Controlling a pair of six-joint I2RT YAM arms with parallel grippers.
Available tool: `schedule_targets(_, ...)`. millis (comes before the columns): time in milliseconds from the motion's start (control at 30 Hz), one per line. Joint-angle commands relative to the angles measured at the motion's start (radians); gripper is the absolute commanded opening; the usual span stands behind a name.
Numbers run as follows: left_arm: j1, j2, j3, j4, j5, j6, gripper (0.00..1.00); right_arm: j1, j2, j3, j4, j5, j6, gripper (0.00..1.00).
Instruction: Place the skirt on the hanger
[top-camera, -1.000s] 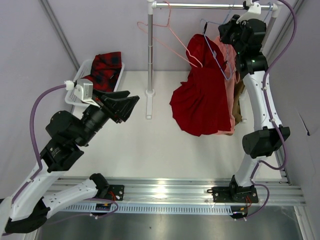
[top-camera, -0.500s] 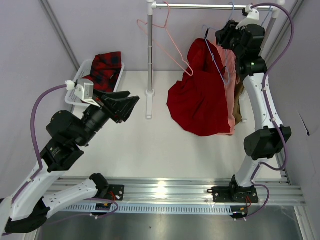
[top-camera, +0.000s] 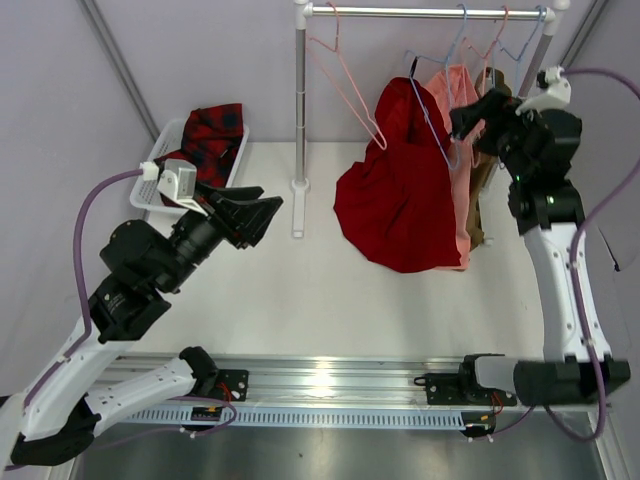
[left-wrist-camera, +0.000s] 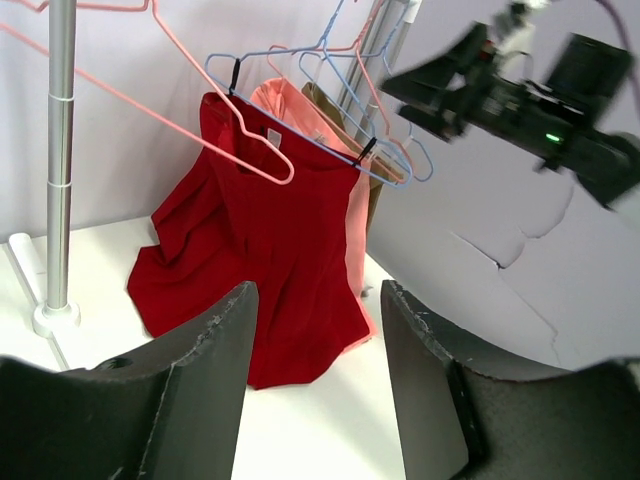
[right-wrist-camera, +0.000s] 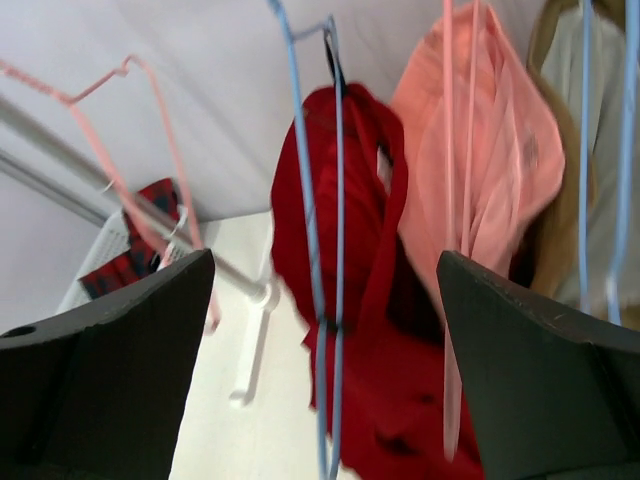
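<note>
The deep-red skirt hangs from the light-blue hanger, whose hook reaches up to the rail. My right gripper is open, just right of the hanger and below the rail, holding nothing. In the right wrist view the hanger wire and the skirt hang in front of the open right gripper. My left gripper is open and empty, well left of the skirt and pointing at it. From the left wrist, skirt and hanger show beyond the open left gripper.
A salmon-pink skirt and a brown garment hang right behind the red one. A pink hanger dangles from the rail near the upright pole. A white basket with a plaid garment sits back left.
My right gripper opened, let go of the hanger and drew back down and right from the rail. The skirt swung slightly left and now hangs free. The left arm barely moved.
</note>
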Motion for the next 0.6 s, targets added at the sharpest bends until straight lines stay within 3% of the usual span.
schedule_targets(0,0.002,0.004,-0.024,-0.013,0.01,0.003,0.58,0.002,-0.191,-0.171,-0.116,-0.032,0.072,0.99)
schedule_targets(233,0.002,0.039,-0.091,-0.052,0.06,-0.052,0.56,0.025,-0.515,-0.41,-0.332,-0.1,0.135,0.99)
schedule_targets(567,-0.001,-0.004,-0.222,-0.096,-0.012,-0.097,0.54,0.272,-0.644,-0.522,-0.438,0.101,0.133,0.99)
